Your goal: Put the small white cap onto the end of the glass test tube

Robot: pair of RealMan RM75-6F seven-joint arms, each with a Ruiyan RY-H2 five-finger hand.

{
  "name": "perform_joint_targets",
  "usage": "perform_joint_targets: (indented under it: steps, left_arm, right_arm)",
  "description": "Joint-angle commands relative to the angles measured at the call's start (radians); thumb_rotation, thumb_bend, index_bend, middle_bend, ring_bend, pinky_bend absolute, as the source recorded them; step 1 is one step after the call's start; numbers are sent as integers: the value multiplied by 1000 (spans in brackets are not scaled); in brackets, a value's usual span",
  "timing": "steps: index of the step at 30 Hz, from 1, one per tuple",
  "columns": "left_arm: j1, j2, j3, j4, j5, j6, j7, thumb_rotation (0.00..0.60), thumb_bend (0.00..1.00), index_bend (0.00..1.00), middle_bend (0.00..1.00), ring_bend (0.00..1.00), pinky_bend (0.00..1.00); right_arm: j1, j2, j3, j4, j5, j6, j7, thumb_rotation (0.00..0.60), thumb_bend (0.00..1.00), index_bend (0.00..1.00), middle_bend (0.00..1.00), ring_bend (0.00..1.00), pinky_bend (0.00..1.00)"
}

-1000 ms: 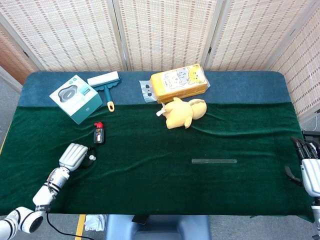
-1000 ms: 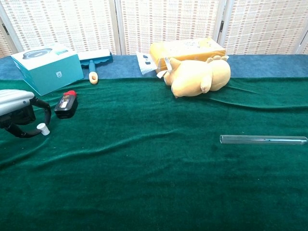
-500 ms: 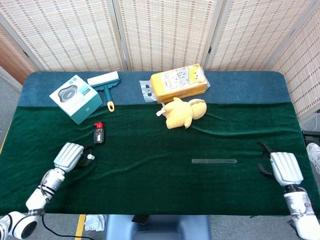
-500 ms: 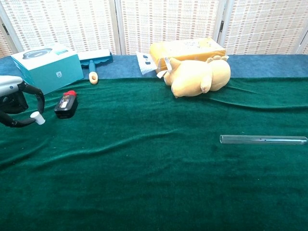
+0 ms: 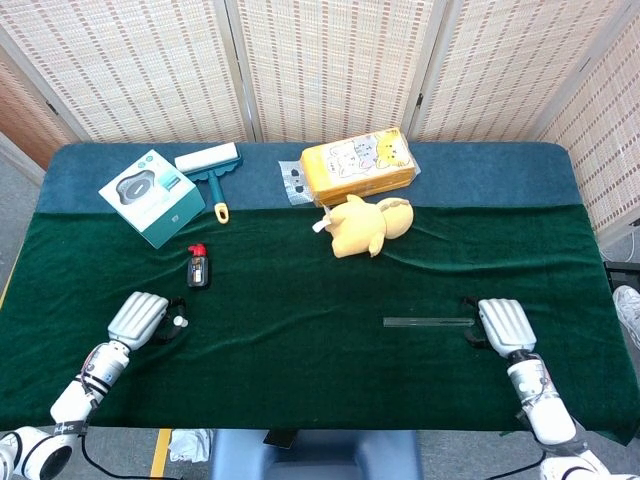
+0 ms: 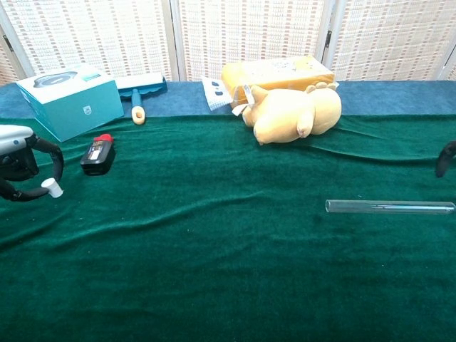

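The small white cap (image 6: 50,187) is pinched between the dark fingertips of my left hand (image 6: 18,162), just above the green cloth at the far left. In the head view the cap (image 5: 180,321) shows at the tip of the left hand (image 5: 140,318). The glass test tube (image 5: 428,322) lies flat on the cloth at the right, and in the chest view the tube (image 6: 388,207) runs to the frame's right edge. My right hand (image 5: 503,325) hovers at the tube's right end with fingers apart, holding nothing. Only one dark fingertip (image 6: 445,153) of it shows in the chest view.
A black-and-red small device (image 5: 198,267) lies just beyond the left hand. A yellow plush toy (image 5: 365,224) sits mid-table. At the back are a teal box (image 5: 152,197), a lint roller (image 5: 210,165) and a yellow packet (image 5: 360,163). The green cloth (image 5: 300,340) covers the table's front half.
My right hand has come in from the table's right edge leftward to the tube's right end. My left hand lifted the cap off the cloth, then dropped slightly with it.
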Motion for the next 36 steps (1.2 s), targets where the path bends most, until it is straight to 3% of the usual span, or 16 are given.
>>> perform_joint_targets:
  steps: [1, 10, 36]
  left_arm:
    - [-1, -1, 1, 2, -1, -3, -1, 600, 464, 586, 1000, 917, 853]
    - [5, -5, 6, 14, -4, -8, -11, 600, 463, 581, 1000, 917, 854]
    - [9, -19, 9, 42, -7, -21, -29, 600, 463, 581, 1000, 917, 854]
  right_arm:
    - [30, -33, 6, 19, 26, -32, -19, 600, 365, 407, 897, 937, 1000]
    - [95, -92, 6, 58, 79, -89, -80, 600, 364, 413, 896, 937, 1000]
    - [163, -122, -17, 101, 186, -126, -143, 600, 347, 445, 897, 936, 1000]
